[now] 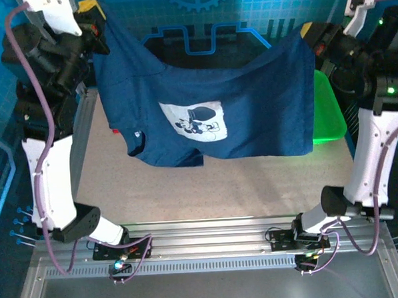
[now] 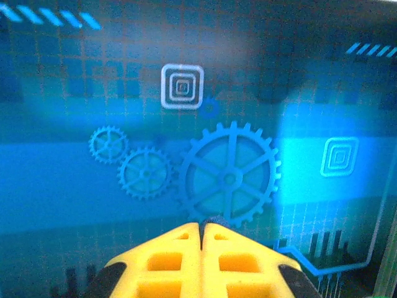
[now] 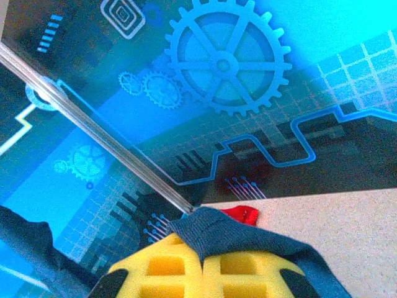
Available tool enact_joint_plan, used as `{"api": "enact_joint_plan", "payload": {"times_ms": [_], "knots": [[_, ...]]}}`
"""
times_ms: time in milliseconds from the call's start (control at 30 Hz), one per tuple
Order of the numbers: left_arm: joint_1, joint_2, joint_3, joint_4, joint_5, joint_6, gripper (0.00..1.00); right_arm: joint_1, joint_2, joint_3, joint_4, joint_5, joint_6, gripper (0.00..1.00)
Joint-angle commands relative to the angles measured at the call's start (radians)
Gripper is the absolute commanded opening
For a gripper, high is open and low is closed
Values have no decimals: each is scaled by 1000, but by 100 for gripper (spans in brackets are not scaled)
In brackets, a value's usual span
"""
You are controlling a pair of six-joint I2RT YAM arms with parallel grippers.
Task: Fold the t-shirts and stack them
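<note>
Nearest you, both arm bases sit bolted at the counter's near edge, with bare counter just beyond them. Above that bare stretch hangs the navy t-shirt, spread in the air between the two tools, mouse print facing you. Your left tool is pressed fully together on the shirt's far-left corner. The right tool is pinched tight on the right corner, with cloth bulging over its tips.

Both grips look thin, so a quick pull apart could slip a corner free and drop the shirt in a heap. Its lower left is bunched, so it may land creased when you lower it.

A sliver of red peeks out beside the left hem; laying the navy shirt onto it could leave a lump. At the far right, the green basket stands just behind the shirt's right edge and could snag it.
</note>
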Motion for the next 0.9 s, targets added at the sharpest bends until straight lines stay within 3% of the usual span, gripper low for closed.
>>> {"api": "enact_joint_plan", "payload": {"times_ms": [0,167,367,500,633,867], "knots": [[34,86,88,92,85,-40,0,2,138,166,37,-34,43,0],[130,218,131,172,187,-200,0,4,396,393,144,-73,165,0],[191,348,167,196,282,-312,0,2,593,445,356,-60,303,0],[208,410,182,268,315,-359,0,-6,673,479,513,-18,384,0],[221,467,305,322,317,-387,0,-31,700,493,701,49,433,0],[252,362,301,343,350,-320,0,-124,671,489,814,37,538,0]]}}
